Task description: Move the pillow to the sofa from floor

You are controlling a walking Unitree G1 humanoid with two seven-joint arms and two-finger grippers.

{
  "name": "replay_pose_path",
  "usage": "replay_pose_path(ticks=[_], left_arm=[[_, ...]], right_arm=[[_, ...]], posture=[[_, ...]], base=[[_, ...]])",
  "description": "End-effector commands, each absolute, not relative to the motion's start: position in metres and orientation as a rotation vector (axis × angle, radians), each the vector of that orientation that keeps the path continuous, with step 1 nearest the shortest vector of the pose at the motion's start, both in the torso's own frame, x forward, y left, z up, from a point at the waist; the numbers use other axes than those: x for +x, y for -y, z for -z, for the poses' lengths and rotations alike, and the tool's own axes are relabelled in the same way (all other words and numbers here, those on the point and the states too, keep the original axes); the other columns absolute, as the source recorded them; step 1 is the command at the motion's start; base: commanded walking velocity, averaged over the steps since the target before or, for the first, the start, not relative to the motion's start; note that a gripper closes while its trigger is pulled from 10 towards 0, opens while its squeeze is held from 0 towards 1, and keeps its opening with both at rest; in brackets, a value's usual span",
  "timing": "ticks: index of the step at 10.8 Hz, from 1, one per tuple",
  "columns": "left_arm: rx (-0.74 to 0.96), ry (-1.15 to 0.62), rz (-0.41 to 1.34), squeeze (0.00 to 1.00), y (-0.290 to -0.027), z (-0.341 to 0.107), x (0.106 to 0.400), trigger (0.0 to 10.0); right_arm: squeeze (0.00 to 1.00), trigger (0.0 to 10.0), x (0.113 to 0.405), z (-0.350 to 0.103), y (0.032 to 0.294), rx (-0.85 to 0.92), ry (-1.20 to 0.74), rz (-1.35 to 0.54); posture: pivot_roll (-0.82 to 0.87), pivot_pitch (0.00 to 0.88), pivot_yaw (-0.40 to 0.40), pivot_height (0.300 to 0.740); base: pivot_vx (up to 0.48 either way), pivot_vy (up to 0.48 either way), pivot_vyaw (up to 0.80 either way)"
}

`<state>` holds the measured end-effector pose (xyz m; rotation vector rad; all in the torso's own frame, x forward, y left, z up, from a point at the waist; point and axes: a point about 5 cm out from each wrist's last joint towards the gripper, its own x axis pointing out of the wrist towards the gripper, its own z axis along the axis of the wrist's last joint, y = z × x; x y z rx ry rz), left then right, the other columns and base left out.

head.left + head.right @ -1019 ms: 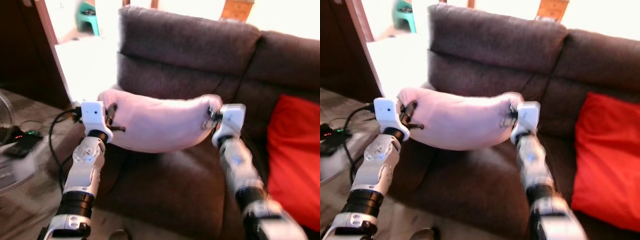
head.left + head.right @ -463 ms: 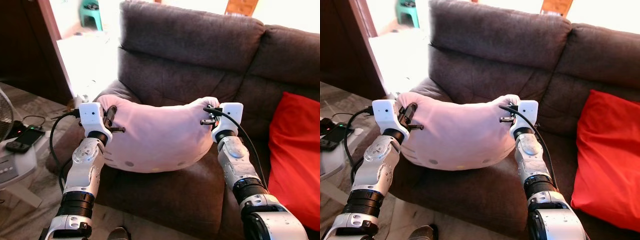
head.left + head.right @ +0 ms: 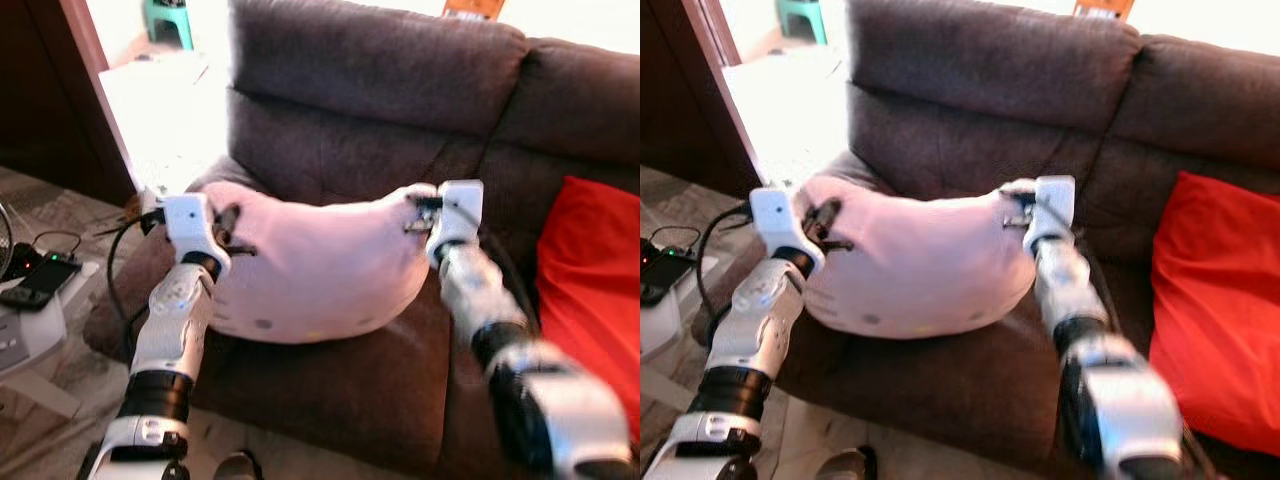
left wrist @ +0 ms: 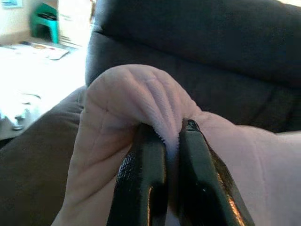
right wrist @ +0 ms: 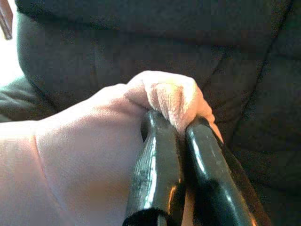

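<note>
Left eye view: the pale pink pillow hangs slung between the two grippers, its long axis running straight from one to the other, so both arms are equally on it. The left gripper has its black fingers pinched tight on a bunched corner of the fabric, and the right gripper is clamped the same way on the opposite corner. From the fingers the pillow's belly sags downward and looks to be resting on, or just above, the seat cushion of the dark brown sofa; I can't tell which for sure. The backrest stands just beyond both grippers, so I'd judge the job nearly done: what's left is moving the pillow further into place, setting it down and letting go of both corners.

A red cushion leans on the sofa off beyond the right gripper, well apart from the pillow. Past the left arm there's a bright doorway, a green stool, and cables and a small device on a low white stand.
</note>
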<state>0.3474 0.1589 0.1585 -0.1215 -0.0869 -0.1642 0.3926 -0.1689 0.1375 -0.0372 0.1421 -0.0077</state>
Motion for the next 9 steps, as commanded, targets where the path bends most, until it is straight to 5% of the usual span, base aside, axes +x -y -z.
replay_pose_path(ticks=[1, 4, 9], left_arm=[[-0.122, 0.149, 0.222, 0.0, -0.15, -0.176, 0.349, 10.0], [-0.194, 0.173, 0.168, 0.0, -0.158, -0.183, 0.348, 10.0], [-0.326, 0.176, 0.457, 0.0, -0.137, -0.198, 0.311, 10.0]], right_arm=[[0.0, 10.0, 0.401, -0.157, 0.171, -0.048, -0.102, 0.02], [0.0, 10.0, 0.414, -0.186, 0.148, -0.056, -0.081, -0.07], [0.0, 10.0, 0.416, -0.195, 0.108, -0.026, -0.105, -0.159]], posture=[[0.15, 0.07, -0.127, 0.74], [0.18, 0.104, -0.168, 0.74], [0.23, 0.156, -0.205, 0.74]], base=[[0.0, 0.0, 0.0], [0.0, 0.0, 0.0], [0.0, 0.0, 0.0]])
